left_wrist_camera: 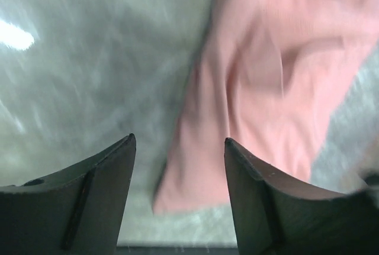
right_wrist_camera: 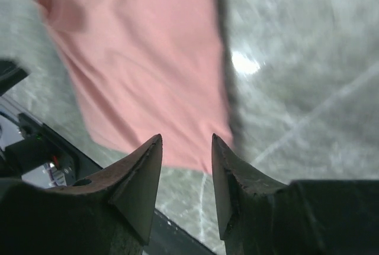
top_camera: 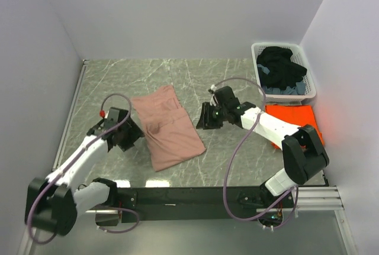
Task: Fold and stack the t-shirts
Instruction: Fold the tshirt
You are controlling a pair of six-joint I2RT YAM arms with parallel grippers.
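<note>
A dusty-pink t-shirt (top_camera: 168,126) lies folded into a long strip on the marble table, running from back left to front right. My left gripper (top_camera: 131,138) stands open just left of its near half; in the left wrist view the pink t-shirt (left_wrist_camera: 266,89) lies below and beyond the gripper (left_wrist_camera: 179,142), nothing between the jaws. My right gripper (top_camera: 204,119) is open just right of the shirt. The right wrist view shows the pink t-shirt (right_wrist_camera: 142,60) beneath the empty gripper (right_wrist_camera: 186,139). A folded orange t-shirt (top_camera: 293,120) lies at the right, under the right arm.
A white laundry basket (top_camera: 258,51) holding dark clothes stands at the back right. White walls close in the table on the left, back and right. A black rail (top_camera: 189,197) with the arm bases runs along the near edge.
</note>
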